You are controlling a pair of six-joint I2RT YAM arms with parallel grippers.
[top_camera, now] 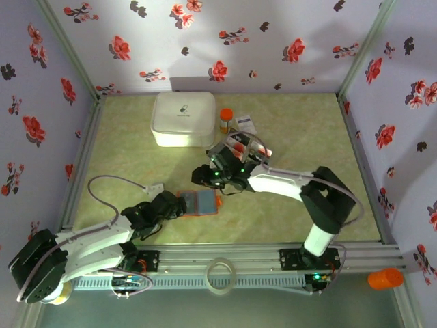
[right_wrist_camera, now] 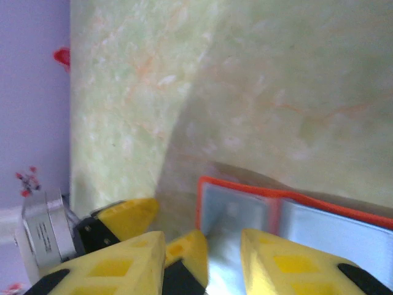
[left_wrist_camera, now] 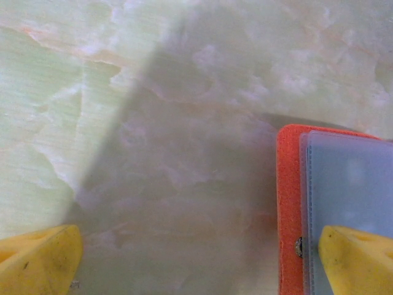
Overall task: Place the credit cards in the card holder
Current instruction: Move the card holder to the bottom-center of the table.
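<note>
At lower left, we saw the left pincer [top_camera: 176, 205] fully open, one finger over the card holder [top_camera: 201, 203], which lay open on the worktop [top_camera: 123, 137] at centre. Just above it, the right pincer [right_wrist_camera: 209, 270] had its jaws partly apart, gripping nothing. The credit cards [top_camera: 244, 145] lay heaped further right.

White box [top_camera: 183, 117] logo — print illegible

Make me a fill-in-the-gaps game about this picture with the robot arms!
1. The card holder lies open, and its inside is ____.
2. The big box at the back of the table is ____.
3. The left gripper has ____ fingers, held wide apart.
Missing words: blue; white; yellow.
</note>
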